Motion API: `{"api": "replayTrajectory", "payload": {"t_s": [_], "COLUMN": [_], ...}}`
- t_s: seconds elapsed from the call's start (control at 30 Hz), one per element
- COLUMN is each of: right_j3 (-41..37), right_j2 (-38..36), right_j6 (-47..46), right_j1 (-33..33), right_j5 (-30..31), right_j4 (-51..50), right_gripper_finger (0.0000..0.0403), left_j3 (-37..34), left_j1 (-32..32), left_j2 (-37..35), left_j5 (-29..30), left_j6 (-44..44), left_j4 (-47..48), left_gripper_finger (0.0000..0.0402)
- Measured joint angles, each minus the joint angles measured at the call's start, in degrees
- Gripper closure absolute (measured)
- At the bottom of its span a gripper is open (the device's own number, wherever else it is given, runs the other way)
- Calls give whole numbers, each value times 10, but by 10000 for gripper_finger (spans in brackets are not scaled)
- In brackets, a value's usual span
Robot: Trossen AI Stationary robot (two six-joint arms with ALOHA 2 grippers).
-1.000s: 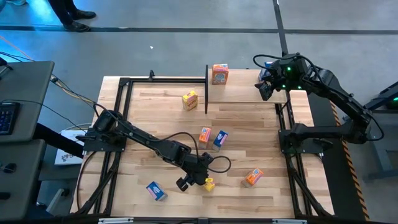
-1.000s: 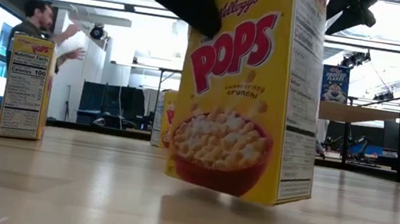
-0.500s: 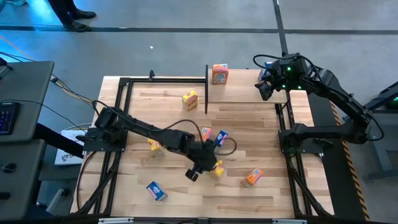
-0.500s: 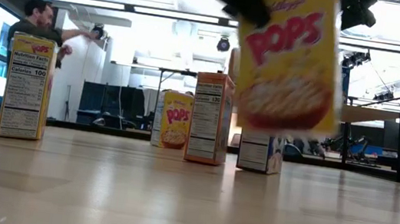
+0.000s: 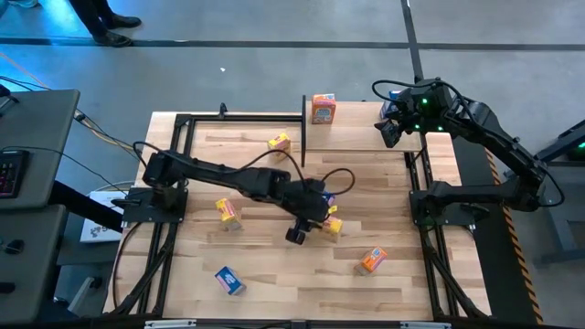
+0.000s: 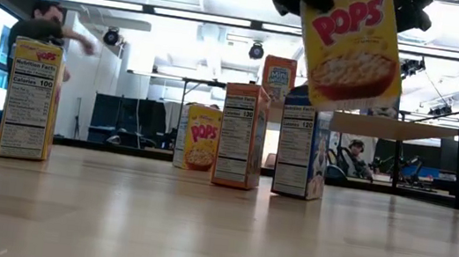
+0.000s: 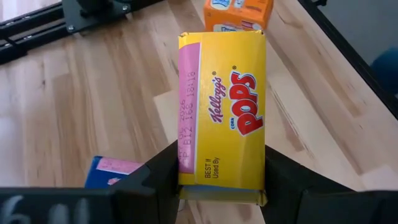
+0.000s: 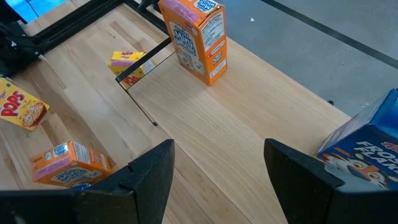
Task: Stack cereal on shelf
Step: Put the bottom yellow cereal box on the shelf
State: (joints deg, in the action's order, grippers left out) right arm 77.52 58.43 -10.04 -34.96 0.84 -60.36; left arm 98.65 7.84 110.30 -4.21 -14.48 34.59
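Left wrist view: left gripper clamped on the two broad faces of a yellow cereal box, carried clear of the tabletop near its middle. Likely light, thin card, easily crushed or twisted; firm squeeze low on the flat faces best. Just below and beside it, an orange box and a blue box standing close together, in the way of any low pass. Shelf at the far right corner, bearing one orange box and, by the right wrist view, a blue box. Right gripper spread, empty, waiting over the shelf.
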Motion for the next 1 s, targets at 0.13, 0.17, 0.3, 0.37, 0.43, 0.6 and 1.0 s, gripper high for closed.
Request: {"api": "replayTrajectory", "payload": {"t_s": [0.13,0.17,0.3,0.37,0.43,0.6,1.0], "right_j3": [0,0,0,0,0,0,0], "right_j2": [0,0,0,0,0,1,2], "right_j6": [0,0,0,0,0,-37,26], "right_j1": [0,0,0,0,0,0,0], "right_j5": [0,0,0,0,0,0,0], "right_j4": [0,0,0,5,13,20,16], "right_gripper_finger": [163,163,163,163,163,163,148], "left_j3": [11,13,28,36,41,45,45], "left_j1": [-8,-9,-15,-18,-21,-30,-39], "left_j2": [0,0,0,0,0,0,0], "left_j5": [-1,-1,-1,-1,-1,-1,-1], "left_j6": [0,1,8,16,22,25,58], "left_j4": [3,3,4,3,2,2,3], "left_gripper_finger": [242,242,242,242,242,242,242]}}
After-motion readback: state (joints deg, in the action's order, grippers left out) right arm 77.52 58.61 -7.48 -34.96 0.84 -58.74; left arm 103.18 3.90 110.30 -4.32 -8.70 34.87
